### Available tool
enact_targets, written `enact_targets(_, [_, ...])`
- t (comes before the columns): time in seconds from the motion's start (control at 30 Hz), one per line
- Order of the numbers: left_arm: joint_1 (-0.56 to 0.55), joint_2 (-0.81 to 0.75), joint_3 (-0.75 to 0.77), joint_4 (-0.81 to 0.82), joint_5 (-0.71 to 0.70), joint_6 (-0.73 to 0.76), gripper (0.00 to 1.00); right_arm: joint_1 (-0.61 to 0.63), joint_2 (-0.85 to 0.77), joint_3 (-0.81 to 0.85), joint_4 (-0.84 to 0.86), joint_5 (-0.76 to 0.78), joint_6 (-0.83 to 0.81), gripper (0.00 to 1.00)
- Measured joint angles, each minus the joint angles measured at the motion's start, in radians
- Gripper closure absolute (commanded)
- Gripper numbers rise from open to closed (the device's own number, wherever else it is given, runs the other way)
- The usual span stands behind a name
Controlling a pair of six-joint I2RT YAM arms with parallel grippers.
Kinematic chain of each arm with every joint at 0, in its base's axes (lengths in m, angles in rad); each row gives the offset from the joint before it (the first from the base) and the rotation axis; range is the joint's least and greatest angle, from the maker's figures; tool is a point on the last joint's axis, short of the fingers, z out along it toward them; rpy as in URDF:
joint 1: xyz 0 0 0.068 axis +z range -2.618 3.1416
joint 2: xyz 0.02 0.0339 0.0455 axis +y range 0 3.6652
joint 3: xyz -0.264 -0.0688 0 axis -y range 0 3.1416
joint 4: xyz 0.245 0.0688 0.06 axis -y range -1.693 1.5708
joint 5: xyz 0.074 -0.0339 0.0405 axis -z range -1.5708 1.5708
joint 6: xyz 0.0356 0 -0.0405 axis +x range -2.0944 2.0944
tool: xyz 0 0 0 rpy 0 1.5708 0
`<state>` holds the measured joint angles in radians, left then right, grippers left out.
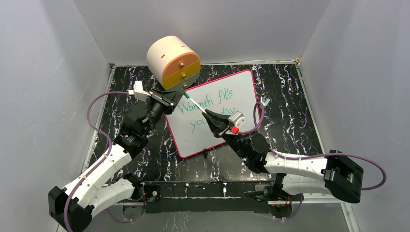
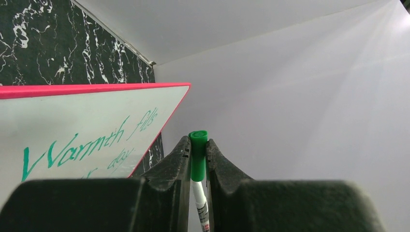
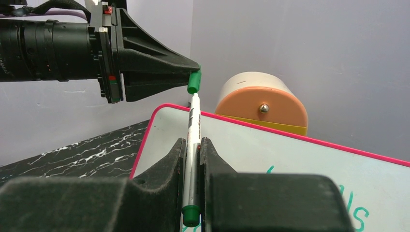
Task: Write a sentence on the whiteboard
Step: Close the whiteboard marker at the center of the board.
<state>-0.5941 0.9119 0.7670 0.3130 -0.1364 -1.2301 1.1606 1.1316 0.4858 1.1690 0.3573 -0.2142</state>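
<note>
We note the left gripper [image 1: 183, 92] pinching the green cap [image 2: 198, 154] at the marker's [image 1: 196, 103] end. The right gripper [image 1: 208, 114] clamps the barrel over the whiteboard [image 1: 212, 142], lying on the table [image 1: 290, 106], bearing the sentence [image 1: 235, 95].

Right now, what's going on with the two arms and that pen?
Both arms hold one green marker above the whiteboard. The right gripper is shut on the marker's white barrel. The left gripper is shut on the green cap at its far end. I can't tell whether the cap is fully seated. The sentence, in green and starting "Warmth fills", is already on the board.
</note>
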Motion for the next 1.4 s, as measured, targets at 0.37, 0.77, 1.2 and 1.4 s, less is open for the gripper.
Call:
enact_targets(0.37, [0.000,0.000,0.000,-0.001,-0.009,0.015,1.00,0.000,-0.019,0.000,0.001,0.000,0.001,1.00])
enact_targets(0.77, [0.000,0.000,0.000,-0.001,-0.005,0.014,1.00,0.000,-0.019,0.000,-0.011,0.000,0.002,1.00])
enact_targets(1.2, [-0.002,0.002,0.000,0.001,-0.001,0.014,1.00,0.000,-0.017,0.000,-0.016,-0.001,0.006,1.00])
enact_targets(1.4, [-0.004,0.011,0.000,0.002,-0.001,0.014,1.00,0.000,-0.017,0.000,-0.016,-0.001,0.009,1.00])
